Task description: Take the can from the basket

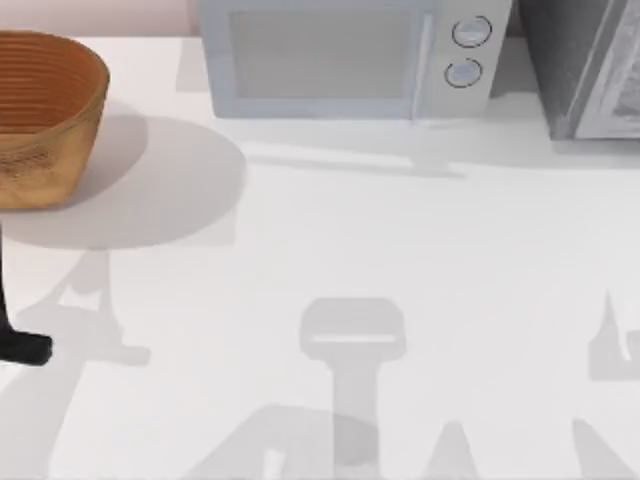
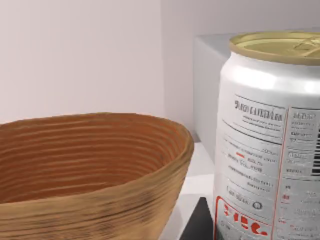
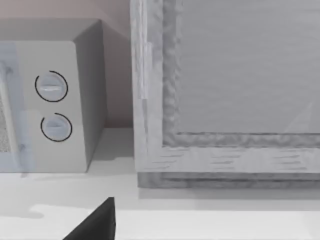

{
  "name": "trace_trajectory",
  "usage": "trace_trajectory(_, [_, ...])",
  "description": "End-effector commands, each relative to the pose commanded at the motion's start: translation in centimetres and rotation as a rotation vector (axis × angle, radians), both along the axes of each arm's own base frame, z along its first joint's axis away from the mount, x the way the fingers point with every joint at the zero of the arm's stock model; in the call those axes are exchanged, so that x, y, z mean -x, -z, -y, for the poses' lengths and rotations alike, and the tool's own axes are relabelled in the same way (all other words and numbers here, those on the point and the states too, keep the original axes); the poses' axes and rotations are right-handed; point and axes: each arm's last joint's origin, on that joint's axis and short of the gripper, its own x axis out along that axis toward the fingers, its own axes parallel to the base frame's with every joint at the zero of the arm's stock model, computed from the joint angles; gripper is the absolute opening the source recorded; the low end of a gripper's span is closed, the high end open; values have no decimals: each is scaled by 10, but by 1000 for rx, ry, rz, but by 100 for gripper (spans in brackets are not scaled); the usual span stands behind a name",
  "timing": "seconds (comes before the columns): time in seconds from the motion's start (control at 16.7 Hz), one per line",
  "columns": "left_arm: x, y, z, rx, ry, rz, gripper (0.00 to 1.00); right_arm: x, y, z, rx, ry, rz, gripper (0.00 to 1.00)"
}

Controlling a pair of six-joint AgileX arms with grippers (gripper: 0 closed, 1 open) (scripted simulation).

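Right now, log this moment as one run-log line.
can: out of basket, close before left wrist camera | basket: table's far left, no can visible inside | left arm: left edge | microwave: rear

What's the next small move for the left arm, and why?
Probably carry the can rightward over open table and set it down: it is already outside the basket, beside its rim, near the left tool at the table's left edge. Right tool idles facing the grey cabinet.

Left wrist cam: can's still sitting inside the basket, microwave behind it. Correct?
Not quite. The left wrist view shows the can outside the basket, beside its rim and close to the camera; the basket's visible interior is bare. The microwave is behind it, as you said.
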Motion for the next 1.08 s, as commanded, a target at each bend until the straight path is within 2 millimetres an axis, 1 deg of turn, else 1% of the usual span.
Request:
trace_trajectory(0.3, [-29, -32, 14, -35, 211, 15, 0, 0, 0, 0, 0, 0, 0, 100])
trace_trajectory(0.54, [-58, -49, 27, -54, 365, 40, 0, 0, 0, 0, 0, 0, 0, 100])
trace_trajectory(0.84, [-97, -61, 44, -72, 545, 80, 0, 0, 0, 0, 0, 0, 0, 100])
trace_trajectory(1.08, [-129, -60, 58, -82, 681, 111, 0, 0, 0, 0, 0, 0, 0, 100])
